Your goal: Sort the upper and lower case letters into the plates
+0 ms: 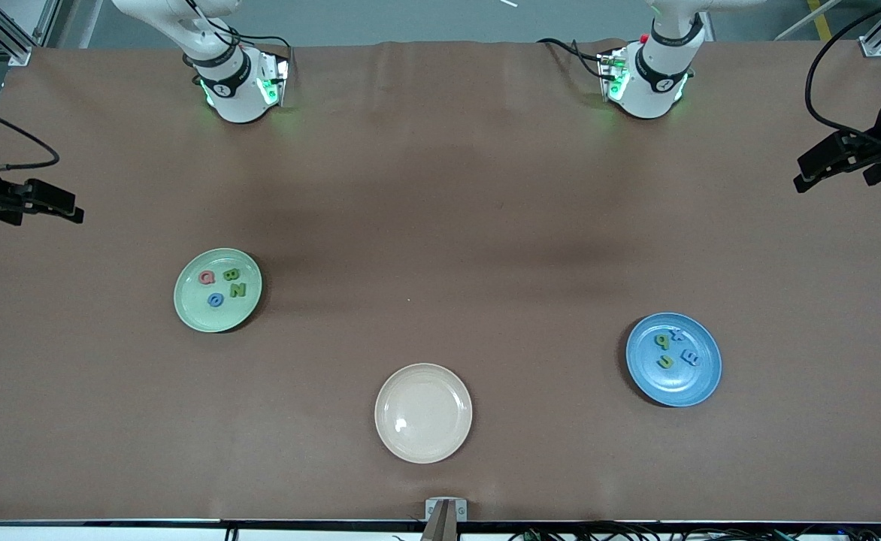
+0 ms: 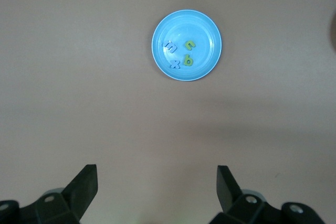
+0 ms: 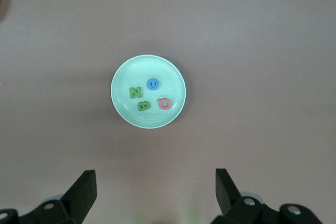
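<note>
Chunky letters [image 1: 222,287] in glossy round plates [image 1: 189,304], prob. plastic

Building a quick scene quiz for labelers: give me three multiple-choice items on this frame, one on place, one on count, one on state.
1. Which plate lies nearest the front camera?
A. pale green plate
B. blue plate
C. cream plate

2. How many letters lie in the pale green plate?
A. two
B. four
C. six

3. How do the two grippers stand?
A. both open, holding nothing
B. left shut on a letter
C. right shut on a plate

Key:
1. C: the cream plate sits lowest in the front view, below the pale green plate and the blue plate.
2. B: pink Q, green B, green Z and blue G lie in it.
3. A: the left gripper and right gripper show spread fingers with only bare table between them.
</note>
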### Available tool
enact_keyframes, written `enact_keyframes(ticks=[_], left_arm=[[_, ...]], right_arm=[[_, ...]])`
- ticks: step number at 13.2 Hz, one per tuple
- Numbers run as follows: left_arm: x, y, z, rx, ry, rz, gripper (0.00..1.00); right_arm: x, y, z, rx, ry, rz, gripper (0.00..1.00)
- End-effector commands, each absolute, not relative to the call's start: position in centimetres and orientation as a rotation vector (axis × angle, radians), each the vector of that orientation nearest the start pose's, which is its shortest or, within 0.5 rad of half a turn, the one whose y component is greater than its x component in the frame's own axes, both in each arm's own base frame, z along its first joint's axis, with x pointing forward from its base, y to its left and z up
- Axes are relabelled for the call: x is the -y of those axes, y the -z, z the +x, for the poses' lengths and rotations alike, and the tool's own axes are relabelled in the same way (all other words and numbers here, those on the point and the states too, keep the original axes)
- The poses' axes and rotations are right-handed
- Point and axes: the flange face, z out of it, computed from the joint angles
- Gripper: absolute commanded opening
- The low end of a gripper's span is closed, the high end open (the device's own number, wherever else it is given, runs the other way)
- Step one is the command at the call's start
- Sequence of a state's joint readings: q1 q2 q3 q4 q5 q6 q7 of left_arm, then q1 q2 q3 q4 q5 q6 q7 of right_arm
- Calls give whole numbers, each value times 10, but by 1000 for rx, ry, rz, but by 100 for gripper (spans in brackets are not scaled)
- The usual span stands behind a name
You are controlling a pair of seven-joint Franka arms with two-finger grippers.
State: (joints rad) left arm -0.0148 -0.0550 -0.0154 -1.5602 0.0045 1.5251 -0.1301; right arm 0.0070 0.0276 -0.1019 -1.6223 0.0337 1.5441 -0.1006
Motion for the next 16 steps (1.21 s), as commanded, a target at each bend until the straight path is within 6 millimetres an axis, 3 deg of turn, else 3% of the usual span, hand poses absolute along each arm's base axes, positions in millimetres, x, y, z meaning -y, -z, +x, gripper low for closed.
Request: enact_keyframes(ticks=[1,7,9,12,16], left_arm=[[9,-663,509,133,60,-3140,100],[18,-673,512,104,94,-3141,100],[37,-670,514,57,85,-3132,100],[47,-667,513,28,67,-3129,100],[46,-670,512,25,66,-3131,100]], right_arm=[[47,-584,532,-1,-133,-3112,100],[40,-599,523,29,-109,-3112,100],[40,-604,519,36,-98,-3114,100],[41,-614,511,37,-72,-3119,100],[40,-613,512,41,-65,-3120,100]])
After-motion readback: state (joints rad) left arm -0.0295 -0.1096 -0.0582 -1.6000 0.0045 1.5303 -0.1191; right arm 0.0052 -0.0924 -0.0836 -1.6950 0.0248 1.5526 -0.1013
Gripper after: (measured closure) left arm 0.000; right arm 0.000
